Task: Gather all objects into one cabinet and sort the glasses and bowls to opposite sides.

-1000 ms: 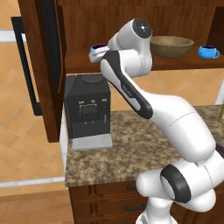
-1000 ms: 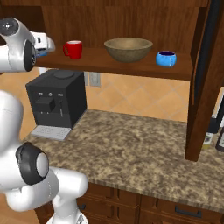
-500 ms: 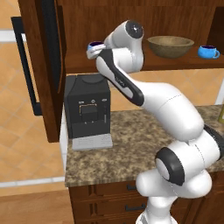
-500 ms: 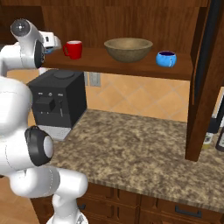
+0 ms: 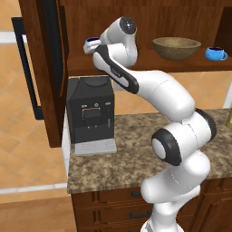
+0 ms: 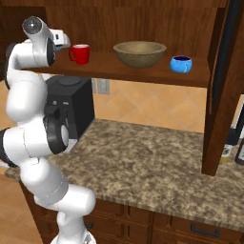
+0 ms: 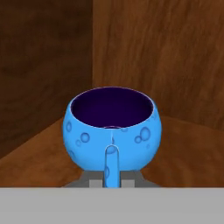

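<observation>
My gripper (image 7: 112, 182) is shut on the handle of a bright blue mug (image 7: 113, 131), held upright in the cabinet's far left back corner. The same mug (image 5: 92, 41) shows just past the hand at the left end of the shelf (image 5: 149, 64). Whether it touches the shelf I cannot tell. A red cup (image 6: 80, 54) stands right of the hand (image 6: 60, 39). The wide wooden bowl (image 6: 139, 53) sits mid-shelf, and a second blue mug (image 6: 181, 64) stands to its right. The bowl (image 5: 176, 47) and second mug (image 5: 216, 53) also appear from the left side.
The cabinet's left door (image 5: 45, 68) hangs open with its black bar handle (image 5: 27, 68); the right door (image 6: 221, 86) is open too. A black coffee machine (image 5: 90, 113) stands on the granite counter (image 6: 143, 152) under the shelf's left end. Drawers run below.
The arm has carried the blue mug left and deeper into the cabinet, towards the left wall. The red cup, the bowl and the other mug have stayed put.
</observation>
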You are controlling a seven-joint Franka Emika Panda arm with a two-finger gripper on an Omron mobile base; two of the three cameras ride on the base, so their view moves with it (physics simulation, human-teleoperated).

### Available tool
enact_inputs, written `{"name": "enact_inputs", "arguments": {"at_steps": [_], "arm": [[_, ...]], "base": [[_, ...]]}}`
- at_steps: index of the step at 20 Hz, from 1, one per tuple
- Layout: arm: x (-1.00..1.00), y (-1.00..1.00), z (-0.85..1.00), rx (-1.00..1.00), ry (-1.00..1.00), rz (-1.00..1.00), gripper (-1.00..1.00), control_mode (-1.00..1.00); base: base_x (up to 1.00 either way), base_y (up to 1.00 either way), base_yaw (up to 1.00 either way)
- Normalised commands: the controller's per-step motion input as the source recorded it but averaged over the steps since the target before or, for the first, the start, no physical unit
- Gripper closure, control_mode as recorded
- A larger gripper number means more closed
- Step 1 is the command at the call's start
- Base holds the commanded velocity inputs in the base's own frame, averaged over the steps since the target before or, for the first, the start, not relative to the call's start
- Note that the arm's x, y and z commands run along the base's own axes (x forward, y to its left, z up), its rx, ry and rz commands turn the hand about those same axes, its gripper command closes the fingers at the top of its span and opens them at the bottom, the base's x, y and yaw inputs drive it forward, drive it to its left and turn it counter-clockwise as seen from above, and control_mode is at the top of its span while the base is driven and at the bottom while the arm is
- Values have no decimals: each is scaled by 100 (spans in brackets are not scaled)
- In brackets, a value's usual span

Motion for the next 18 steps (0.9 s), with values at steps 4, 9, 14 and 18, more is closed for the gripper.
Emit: {"name": "enact_inputs", "arguments": {"at_steps": [4,9,14,18], "arm": [[23,40,0,0,5,0,100,-100],[42,31,0,0,0,0,100,-100],[40,6,-11,0,0,0,100,-100],[16,0,-23,0,4,0,100,-100]], "base": [[0,0,0],[0,0,0],[0,0,0],[0,0,0]]}}
